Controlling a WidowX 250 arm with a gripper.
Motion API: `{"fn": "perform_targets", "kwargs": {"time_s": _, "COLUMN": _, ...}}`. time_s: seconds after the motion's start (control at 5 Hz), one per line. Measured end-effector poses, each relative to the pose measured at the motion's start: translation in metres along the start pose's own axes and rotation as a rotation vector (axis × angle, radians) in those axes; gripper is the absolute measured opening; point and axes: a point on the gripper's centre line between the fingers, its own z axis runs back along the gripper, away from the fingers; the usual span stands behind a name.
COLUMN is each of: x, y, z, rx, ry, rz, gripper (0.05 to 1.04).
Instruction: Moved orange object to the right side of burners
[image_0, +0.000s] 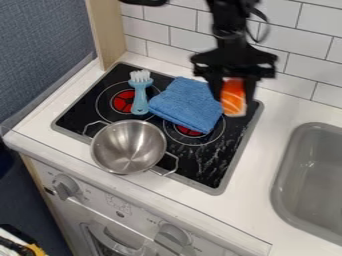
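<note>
Camera view: one gripper (233, 100) clamps one orange object (232, 91); stove (200, 172) bears one pot (128, 146), one cloth (187, 104), one brush (139, 95)

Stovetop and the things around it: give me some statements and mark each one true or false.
1. The end effector holds the orange toy salmon sushi. True.
2. The blue cloth is inside the metal pot. False: it lies on the stovetop, outside the pot.
3. The pot has two wire handles. True.
4. The pot is upside down. False: it stands with its open side up.
5. The blue-handled brush has its white bristles toward the tiled wall. True.
6. The brush is in the sink. False: it is on the stovetop, beside the cloth.
</note>
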Motion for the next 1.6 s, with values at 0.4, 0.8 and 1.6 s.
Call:
{"fn": "perform_targets", "kwargs": {"time_s": 0.4, "x": -0.004, "y": -0.018, "z": -0.038, "rx": 0.046, "ry": 0.042, "rz": -0.031, "gripper": 0.583}}
{"fn": "perform_targets", "kwargs": {"time_s": 0.8, "x": -0.011, "y": -0.034, "z": -0.053, "rx": 0.113, "ry": 0.059, "rz": -0.085, "gripper": 0.583}}
{"fn": "perform_targets", "kwargs": {"time_s": 1.6, "x": -0.006, "y": -0.035, "z": -0.035, "rx": 0.146, "ry": 0.052, "rz": -0.053, "gripper": 1.001}}
